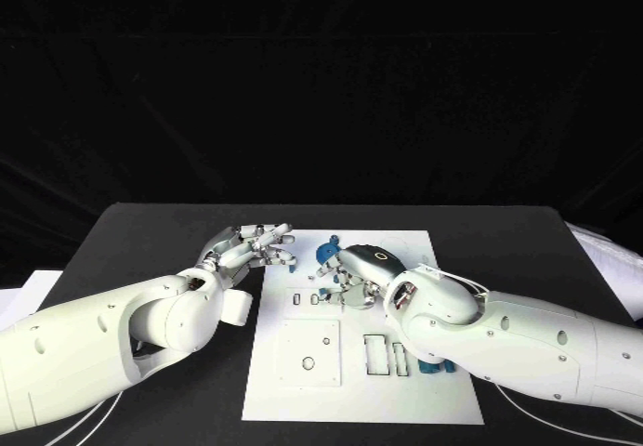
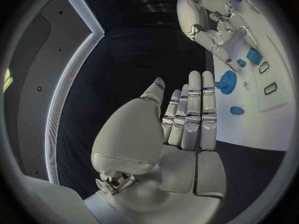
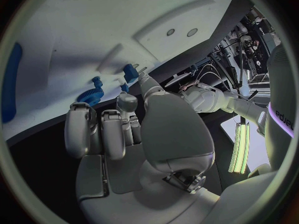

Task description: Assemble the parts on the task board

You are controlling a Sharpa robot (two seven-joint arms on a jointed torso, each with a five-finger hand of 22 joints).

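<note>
The blue gear (image 1: 328, 249) lies on the far part of the task board (image 1: 442, 390), on the bench. The right hand (image 1: 351, 279) should lower slowly; I cannot tell if its curled fingers hold something. The left hand (image 1: 251, 245) hovers beside the board, fingers straight, empty.

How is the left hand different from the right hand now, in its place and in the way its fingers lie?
The left hand hovers at the left edge of the task board, over the black table; the right hand is over the board itself. The left hand's fingers lie straight and side by side; the right hand's fingers are bent. The blue gear is beside the right fingertips; the right hand is further along the board. Both appear to hold nothing.
</note>
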